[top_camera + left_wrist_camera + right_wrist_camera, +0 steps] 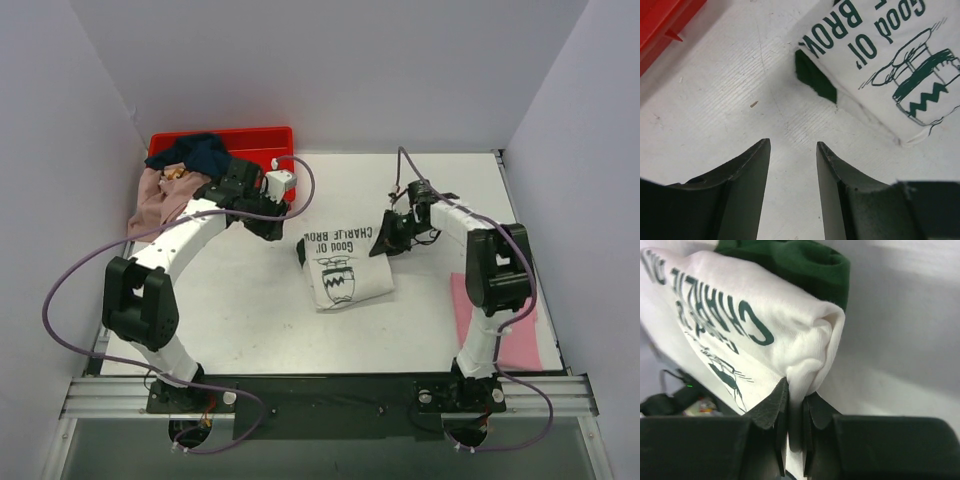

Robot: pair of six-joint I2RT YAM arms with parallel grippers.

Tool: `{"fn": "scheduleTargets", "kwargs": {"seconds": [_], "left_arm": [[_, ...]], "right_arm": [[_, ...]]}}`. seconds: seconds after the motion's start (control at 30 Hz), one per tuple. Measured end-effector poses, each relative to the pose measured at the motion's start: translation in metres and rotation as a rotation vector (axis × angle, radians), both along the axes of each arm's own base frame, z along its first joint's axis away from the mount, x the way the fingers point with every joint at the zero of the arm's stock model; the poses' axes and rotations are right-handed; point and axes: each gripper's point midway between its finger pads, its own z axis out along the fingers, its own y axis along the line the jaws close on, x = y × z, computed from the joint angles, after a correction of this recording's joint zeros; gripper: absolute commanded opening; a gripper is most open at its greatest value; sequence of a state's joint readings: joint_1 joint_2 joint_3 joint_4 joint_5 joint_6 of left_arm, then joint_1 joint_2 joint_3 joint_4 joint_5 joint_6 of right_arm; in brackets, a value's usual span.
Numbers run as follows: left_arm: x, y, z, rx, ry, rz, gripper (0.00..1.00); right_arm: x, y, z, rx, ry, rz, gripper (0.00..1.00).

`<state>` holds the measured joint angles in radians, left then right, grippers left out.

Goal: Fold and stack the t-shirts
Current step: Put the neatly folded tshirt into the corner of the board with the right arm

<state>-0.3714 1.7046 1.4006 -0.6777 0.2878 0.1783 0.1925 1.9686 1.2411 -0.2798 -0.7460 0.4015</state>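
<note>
Right end effector point(795, 390) clenched on a bunched edge of the white Charlie Brown tee point(345, 272), which lies folded mid-bench point(250, 320). Left end effector point(792, 144) released, over bare bench near the tee's dark green corner. Navy tee point(195, 152) and dusty pink tee point(160, 195) heaped at red crate point(260, 138).

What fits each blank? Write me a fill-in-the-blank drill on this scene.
1. The right gripper is ____ on a fold of the white tee.
2. The left gripper is ____ above the table, holding nothing.
3. The pink tee lies flat by the ____ arm's base.
4. The crate at the far left is ____ in colour.

Missing words: shut; open; right; red.
</note>
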Motion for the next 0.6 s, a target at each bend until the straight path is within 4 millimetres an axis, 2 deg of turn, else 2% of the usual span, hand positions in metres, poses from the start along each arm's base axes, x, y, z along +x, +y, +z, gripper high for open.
{"fn": "scheduleTargets", "kwargs": {"seconds": [0.13, 0.27, 0.6], "left_arm": [[-0.002, 0.003, 0.021, 0.001, -0.060, -0.006, 0.52], [0.001, 0.007, 0.030, 0.011, -0.093, 0.004, 0.52], [0.013, 0.009, 0.042, 0.031, -0.160, 0.001, 0.54]], "right_arm": [[-0.018, -0.034, 0.036, -0.188, -0.109, 0.092, 0.00], [-0.041, -0.067, 0.064, -0.348, -0.177, 0.151, 0.00], [-0.105, -0.155, 0.095, -0.772, -0.223, 0.301, 0.00]]}}
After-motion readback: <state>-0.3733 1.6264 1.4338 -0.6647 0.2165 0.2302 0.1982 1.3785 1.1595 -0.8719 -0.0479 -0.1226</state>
